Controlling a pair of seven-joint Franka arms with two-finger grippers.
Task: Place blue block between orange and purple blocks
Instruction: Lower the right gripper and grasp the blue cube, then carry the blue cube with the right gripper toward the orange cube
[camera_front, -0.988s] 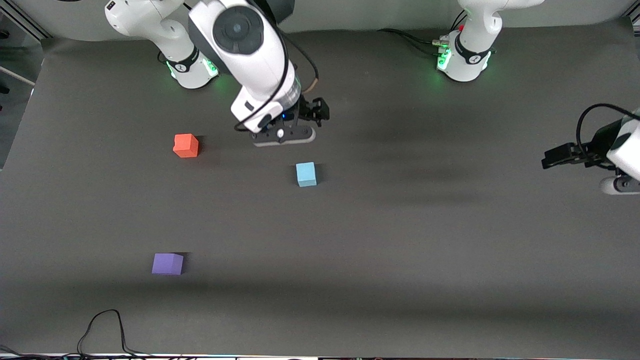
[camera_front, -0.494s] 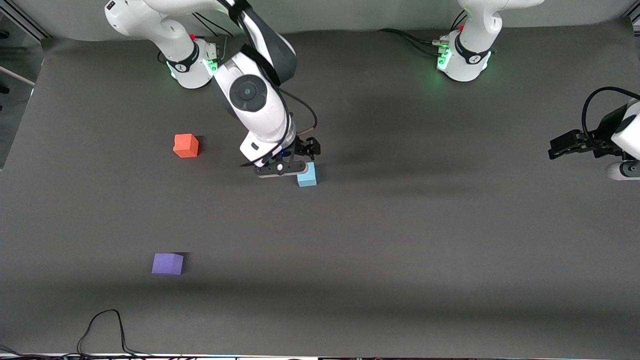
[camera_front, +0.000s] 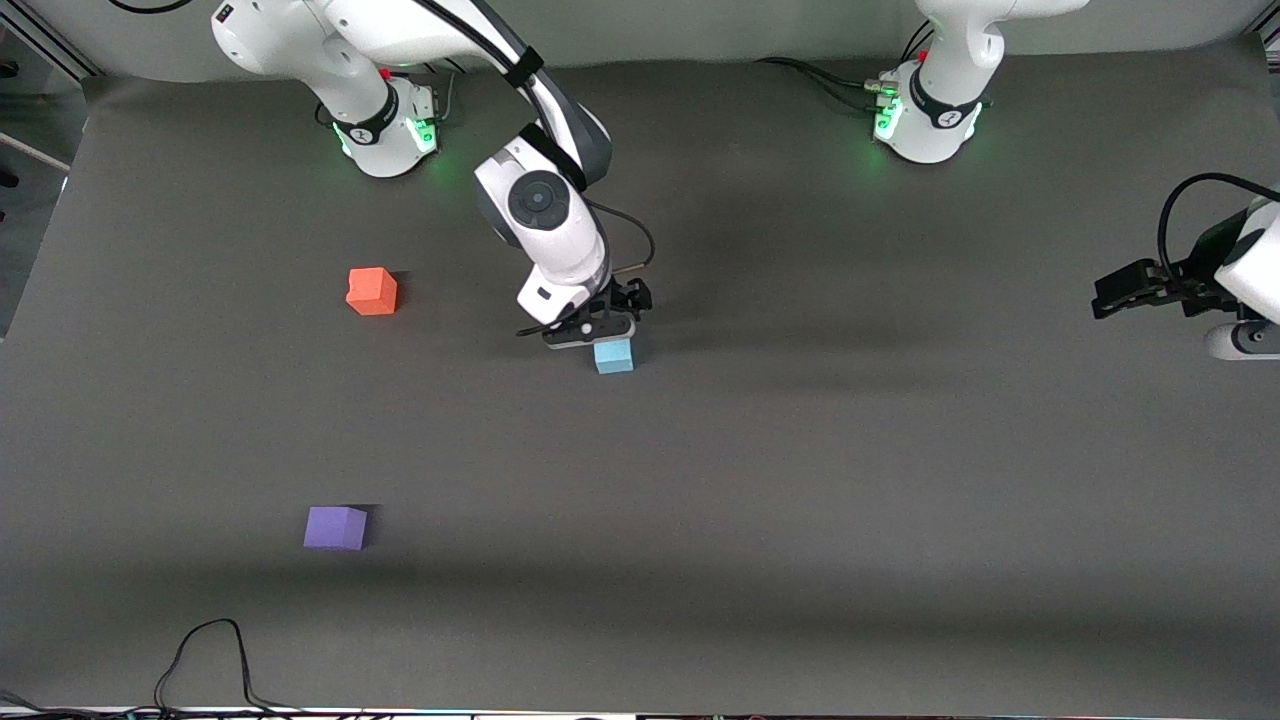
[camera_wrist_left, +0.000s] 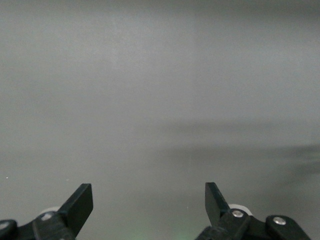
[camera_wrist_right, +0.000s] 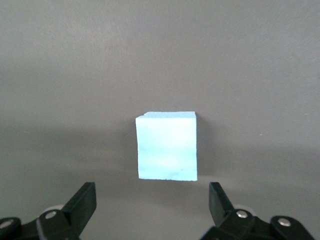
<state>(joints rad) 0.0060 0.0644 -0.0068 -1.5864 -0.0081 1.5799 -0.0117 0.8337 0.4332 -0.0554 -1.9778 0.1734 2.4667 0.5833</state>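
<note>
The blue block (camera_front: 614, 356) sits on the dark mat near the table's middle. My right gripper (camera_front: 597, 331) hangs low just over it, open, with nothing held. In the right wrist view the blue block (camera_wrist_right: 167, 146) lies ahead of the open fingers (camera_wrist_right: 82, 202), not between them. The orange block (camera_front: 371, 291) sits toward the right arm's end. The purple block (camera_front: 335, 527) sits nearer the front camera than the orange one. My left gripper (camera_front: 1110, 298) waits in the air at the left arm's end, open and empty; its wrist view shows only bare mat between its fingers (camera_wrist_left: 80, 202).
A black cable (camera_front: 205, 655) loops on the mat near the front edge, nearer the camera than the purple block. The arm bases (camera_front: 380, 120) stand along the edge farthest from the camera.
My right gripper came down toward the blue block and now hangs just over it, covering part of it in the front view. The left gripper barely shifted. The blocks stayed put.
</note>
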